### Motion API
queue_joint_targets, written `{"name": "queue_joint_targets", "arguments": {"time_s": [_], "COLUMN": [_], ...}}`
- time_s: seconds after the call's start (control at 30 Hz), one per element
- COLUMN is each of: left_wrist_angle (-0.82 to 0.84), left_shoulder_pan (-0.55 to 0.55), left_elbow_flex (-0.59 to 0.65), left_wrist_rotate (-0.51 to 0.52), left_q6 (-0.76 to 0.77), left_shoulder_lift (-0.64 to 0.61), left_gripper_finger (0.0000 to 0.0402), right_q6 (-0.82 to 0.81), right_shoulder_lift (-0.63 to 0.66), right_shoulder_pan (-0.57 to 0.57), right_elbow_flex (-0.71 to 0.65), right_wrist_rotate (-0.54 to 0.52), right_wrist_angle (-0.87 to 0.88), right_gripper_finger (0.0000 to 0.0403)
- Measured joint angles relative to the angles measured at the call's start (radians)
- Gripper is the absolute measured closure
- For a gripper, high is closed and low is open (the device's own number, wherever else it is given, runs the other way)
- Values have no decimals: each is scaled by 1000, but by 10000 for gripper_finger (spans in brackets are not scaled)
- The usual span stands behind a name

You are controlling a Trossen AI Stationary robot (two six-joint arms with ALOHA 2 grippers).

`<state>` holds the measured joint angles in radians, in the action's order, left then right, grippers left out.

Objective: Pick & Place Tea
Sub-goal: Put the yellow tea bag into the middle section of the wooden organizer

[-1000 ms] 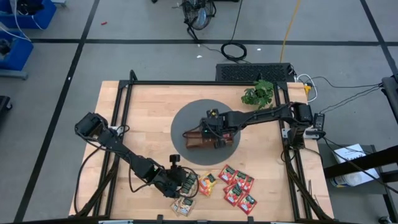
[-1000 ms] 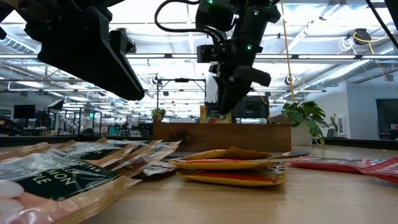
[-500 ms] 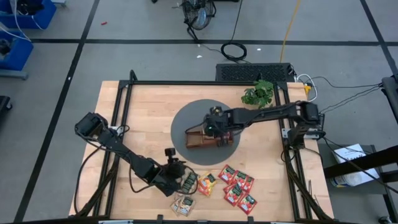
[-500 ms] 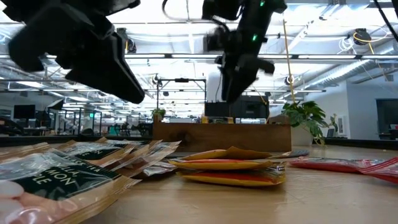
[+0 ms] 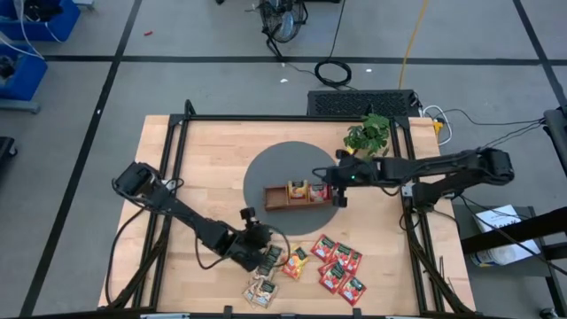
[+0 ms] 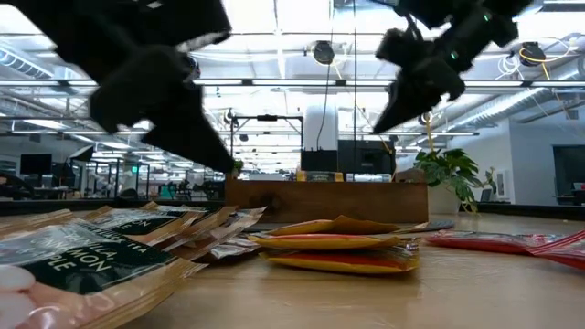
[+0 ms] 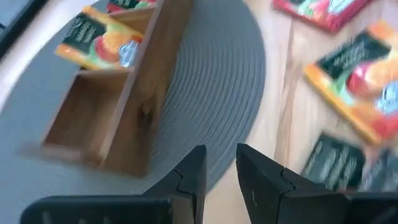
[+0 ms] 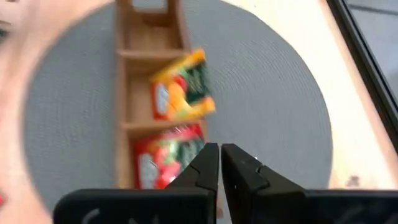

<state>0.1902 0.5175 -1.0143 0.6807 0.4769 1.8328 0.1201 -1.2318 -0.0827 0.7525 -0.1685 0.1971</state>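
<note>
The brown wooden tray [image 5: 276, 200] sits on a round grey mat [image 5: 266, 168]. An orange tea packet [image 8: 180, 87] leans tilted in its middle compartment and a red one [image 8: 165, 158] lies in the end compartment toward the table's right. Loose packets lie by the near edge: red ones [image 5: 338, 268], an orange one [image 5: 295, 262], pale ones [image 5: 260, 291]. My left gripper [image 5: 259, 246] hovers just left of the loose packets, fingers [image 7: 200, 168] slightly apart with nothing between them. My right gripper [image 5: 340, 186] is shut and empty, above the mat's right rim beside the tray.
A green leafy plant [image 5: 368, 133] stands at the far right of the table, close behind my right arm. The tray's left compartment [image 7: 78, 112] holds nothing. In the low view, packets [image 6: 338, 247] lie in the foreground before the tray [image 6: 324, 201]. Bare wood lies to the far left.
My right gripper has risen off the tray and drawn back toward the table's right edge, uncovering the orange packet in the middle compartment. My left gripper has shifted a little away from the near side toward the mat, by the loose packets.
</note>
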Motion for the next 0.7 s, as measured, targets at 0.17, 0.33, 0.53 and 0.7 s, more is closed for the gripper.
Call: {"name": "queue_joint_targets", "arguments": {"time_s": [0.17,0.33,0.53,0.7], "left_wrist_angle": [3,17,24,42], "left_shoulder_pan": [-70,-125,-162,-194], "left_elbow_flex": [1,1,1,1], "left_wrist_rotate": [-52,-52,-55,-77], "left_q6": [-22,-16,-54,-61], "left_shoulder_lift": [2,2,2,3], "left_gripper_finger": [309,309,309,309], "right_q6": [-5,-29,-60,-85], "right_shoulder_lift": [-3,-31,-31,-30], "right_shoulder_pan": [-60,-82,-59,-38], "right_elbow_flex": [-79,-120,-141,-157], "right_wrist_rotate": [-12,-11,19,43], "right_wrist_angle": [-16,-34,-59,-76], "right_gripper_finger": [401,402,402,402]}}
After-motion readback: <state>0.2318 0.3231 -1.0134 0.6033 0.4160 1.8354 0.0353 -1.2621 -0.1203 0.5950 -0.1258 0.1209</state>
